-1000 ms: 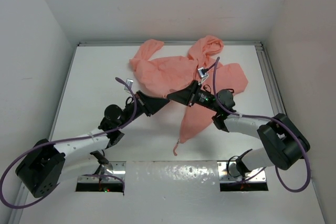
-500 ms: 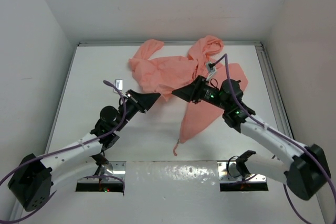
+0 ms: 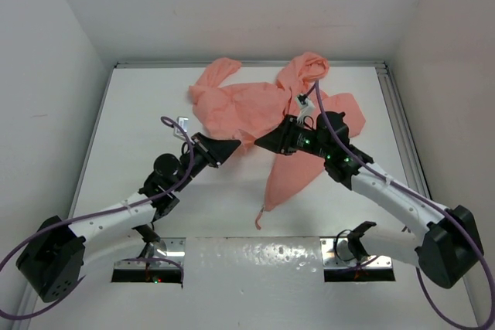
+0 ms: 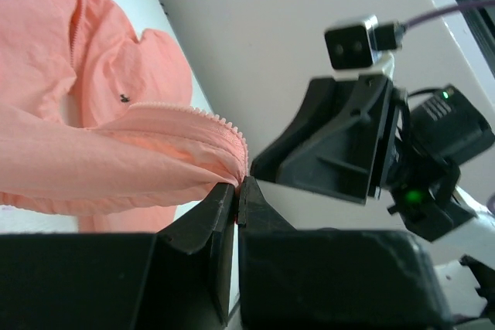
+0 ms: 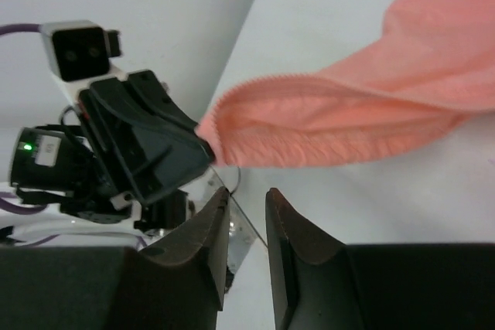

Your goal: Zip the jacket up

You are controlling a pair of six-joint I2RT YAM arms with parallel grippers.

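On the table's far half lies the crumpled salmon-pink jacket, unzipped. The left gripper pinches its toothed zipper edge; the right gripper, jaws slightly parted, holds nothing beside it.

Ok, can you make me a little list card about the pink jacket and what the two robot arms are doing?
jacket: salmon pink, crumpled at the far side of the table
left end effector: shut, pinching the zipper edge
right end effector: jaws slightly apart, holding nothing, facing the left one
zipper edge: teeth bare where pinched, not joined there
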